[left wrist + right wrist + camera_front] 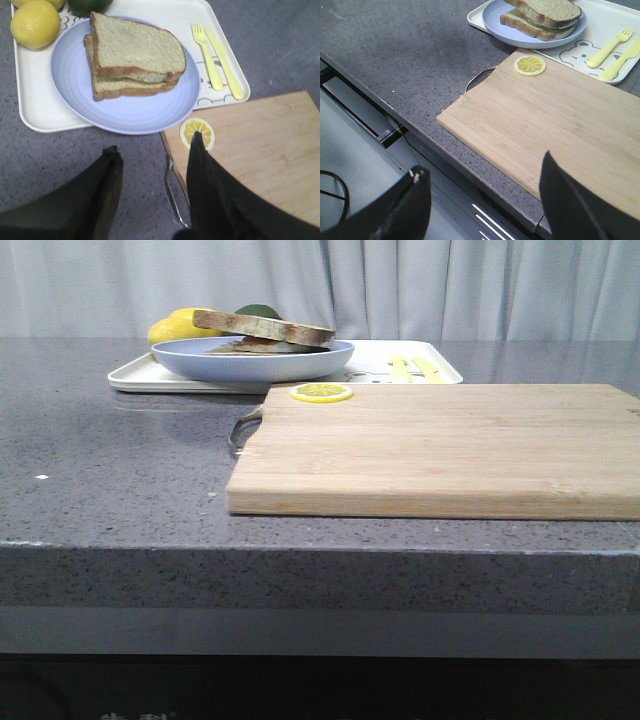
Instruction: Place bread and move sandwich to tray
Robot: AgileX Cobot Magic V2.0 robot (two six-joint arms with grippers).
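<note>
The sandwich (265, 330) is two greenish-tan, brown-crusted slices stacked on a pale blue plate (250, 362) that stands on the white tray (140, 375) at the back left. The thick bread slice (135, 47) lies on top; the filling between the slices hardly shows. My left gripper (155, 147) is open and empty, above the counter just in front of the plate, one fingertip (197, 140) over a lemon slice (197, 131). My right gripper (482, 167) is open and empty, over the counter's front edge, far from the sandwich (542, 15). Neither gripper shows in the front view.
A wooden cutting board (450, 450) with a metal handle (172, 190) lies in front of the tray, with the lemon slice (321, 392) on its far left corner. A whole lemon (35, 24), a green fruit (258, 311), and a yellow fork (207, 55) and knife (225, 62) lie on the tray.
</note>
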